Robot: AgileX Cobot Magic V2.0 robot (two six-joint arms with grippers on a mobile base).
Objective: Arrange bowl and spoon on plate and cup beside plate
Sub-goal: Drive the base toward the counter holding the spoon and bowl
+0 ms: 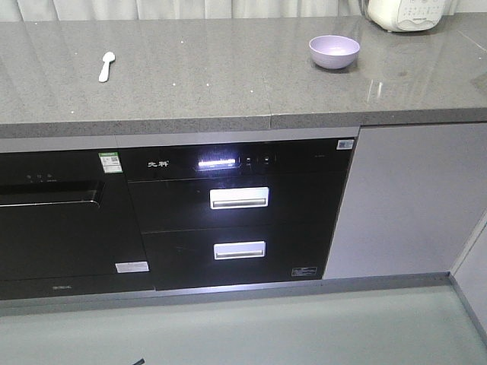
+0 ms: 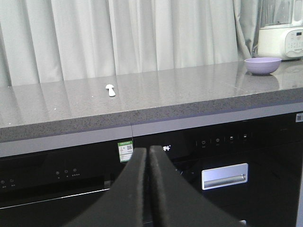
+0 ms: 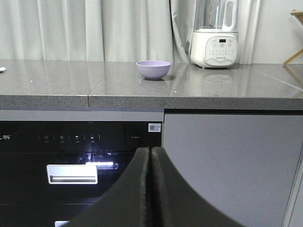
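My left tool (image 2: 148, 152), clenched on nothing, sits below the table (image 2: 189, 94) edge. The spoon (image 2: 111, 89) lies ahead, slightly left, long axis toward me. My right tool (image 3: 150, 151), likewise clenched, faces the bowl (image 3: 153, 69) straight ahead.

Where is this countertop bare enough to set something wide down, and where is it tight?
The widest bare stretch of countertop lies between the spoon on the left and the bowl on the right. The front edge strip is bare too. It is tightest at the back right, where the bowl sits near the white appliance.
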